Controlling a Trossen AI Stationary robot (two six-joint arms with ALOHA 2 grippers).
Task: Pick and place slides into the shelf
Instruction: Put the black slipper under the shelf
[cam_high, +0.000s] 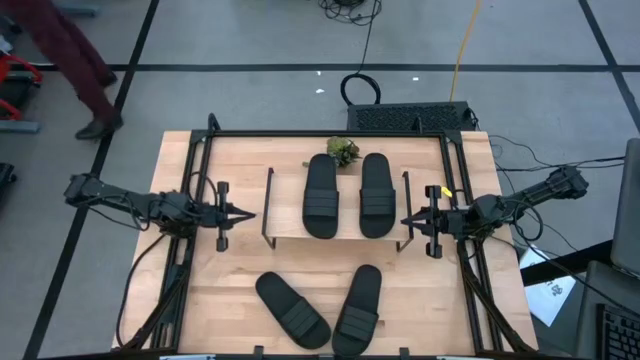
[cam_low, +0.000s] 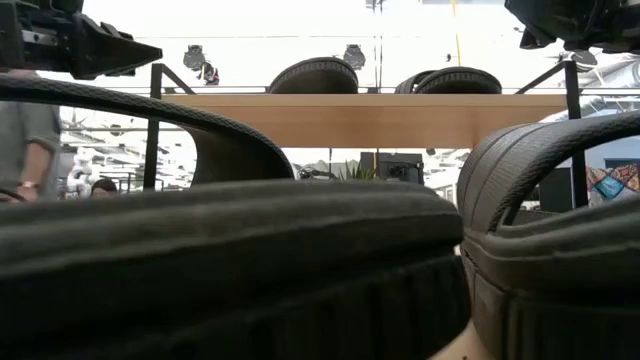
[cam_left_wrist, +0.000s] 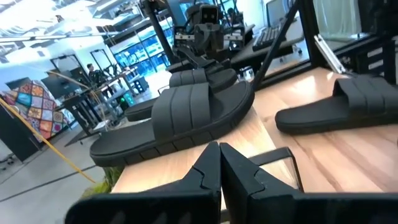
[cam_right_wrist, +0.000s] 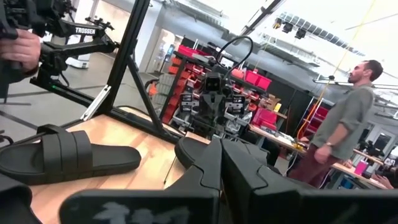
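Two slides (cam_high: 342, 195) top the shelf (cam_high: 337, 228) — two apparently (tabletop) below.

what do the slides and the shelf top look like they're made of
Slides: matte black, likely moulded foam or rubber, judging by the ribbed strap and dull one-piece look. Shelf: top board looks like light wood with visible grain and a satin finish; the side frames appear to be thin black metal wire.

Two slides (cam_high: 343, 195) lie side by side on the top board of the shelf (cam_high: 290, 228). Two other slides (cam_high: 322, 309) lie on the table (cam_high: 230, 290) in front of it. The left gripper (cam_high: 250, 213) and right gripper (cam_high: 407, 221), both closed, point at the shelf's two ends.
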